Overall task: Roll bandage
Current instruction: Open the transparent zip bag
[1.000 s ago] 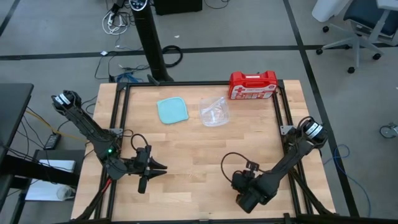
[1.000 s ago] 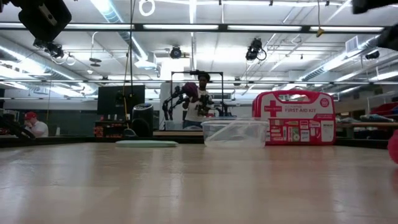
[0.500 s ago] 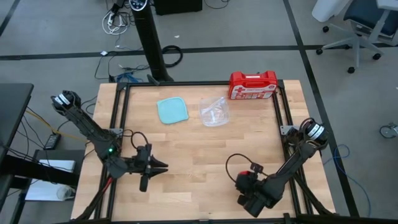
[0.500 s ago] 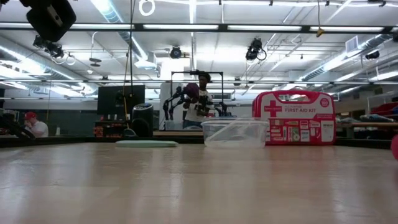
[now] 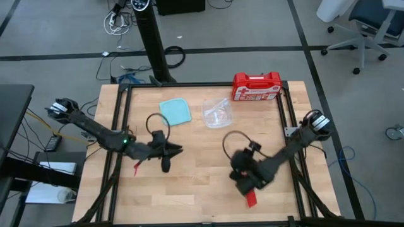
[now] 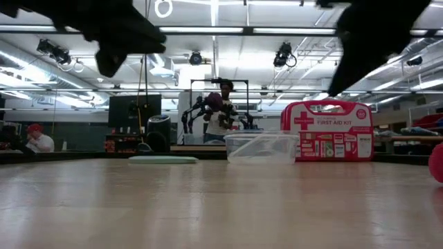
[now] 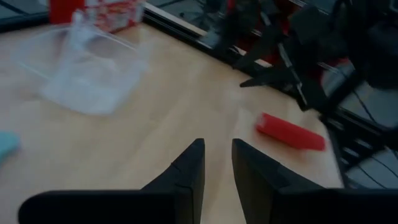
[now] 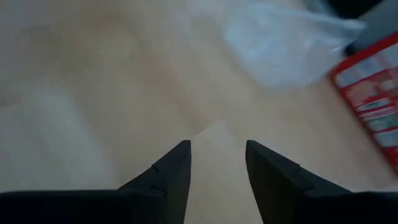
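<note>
1. The left gripper (image 5: pixel 178 150) is hanging over the middle of the desk (image 5: pixel 196 142), toward the left side, with its two dark fingers (image 7: pixel 186 171) standing a little apart and nothing between them.
2. The right gripper (image 5: pixel 235 157) is hanging over the desk's right half, nearer the front edge, with its fingers (image 8: pixel 171 171) also standing apart and gripping nothing.
3. The bandage (image 5: pixel 252 198) is lying as a bright red roll on the desk near the front edge, right of centre, just in front of the right arm and free of both grippers.
4. In the left wrist view the bandage (image 7: pixel 290 132) is showing as a short red cylinder lying on its side on the wood.
5. A clear plastic container (image 5: pixel 218 113) is sitting toward the back of the desk, with a pale blue lid (image 5: pixel 175 111) lying flat to its left.
6. A red first-aid case (image 5: pixel 256 86) is standing at the back edge, toward the right corner.
7. In the low view, a person (image 6: pixel 221 111) is standing in the room behind the desk.
</note>
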Tool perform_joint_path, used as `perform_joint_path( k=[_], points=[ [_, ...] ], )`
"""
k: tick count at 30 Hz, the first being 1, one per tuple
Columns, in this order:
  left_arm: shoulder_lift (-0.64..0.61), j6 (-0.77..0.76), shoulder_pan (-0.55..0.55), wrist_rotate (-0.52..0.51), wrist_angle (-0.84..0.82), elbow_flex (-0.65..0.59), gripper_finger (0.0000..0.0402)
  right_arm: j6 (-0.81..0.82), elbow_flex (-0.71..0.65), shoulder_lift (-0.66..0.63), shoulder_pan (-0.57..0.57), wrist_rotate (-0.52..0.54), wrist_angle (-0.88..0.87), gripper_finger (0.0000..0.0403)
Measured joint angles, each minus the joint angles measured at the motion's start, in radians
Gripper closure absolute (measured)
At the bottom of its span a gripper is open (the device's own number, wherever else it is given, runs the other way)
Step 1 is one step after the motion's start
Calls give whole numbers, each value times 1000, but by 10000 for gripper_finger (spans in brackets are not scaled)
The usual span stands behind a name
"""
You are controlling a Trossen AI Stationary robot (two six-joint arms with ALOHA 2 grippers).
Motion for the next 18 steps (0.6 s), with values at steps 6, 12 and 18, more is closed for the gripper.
perform_joint_path(
  k=[6, 12, 18],
  points=[
    [0, 54, 142, 87, 1, 0, 316, -147, -85, -78, -145, 52, 50, 251],
    [0, 161, 298, 226, 1, 0, 316, -347, -239, -248, -305, 64, 237, 251],
    [3, 251, 444, 374, 1, 0, 316, -624, -413, -411, -519, -169, 613, 251]
  ],
)
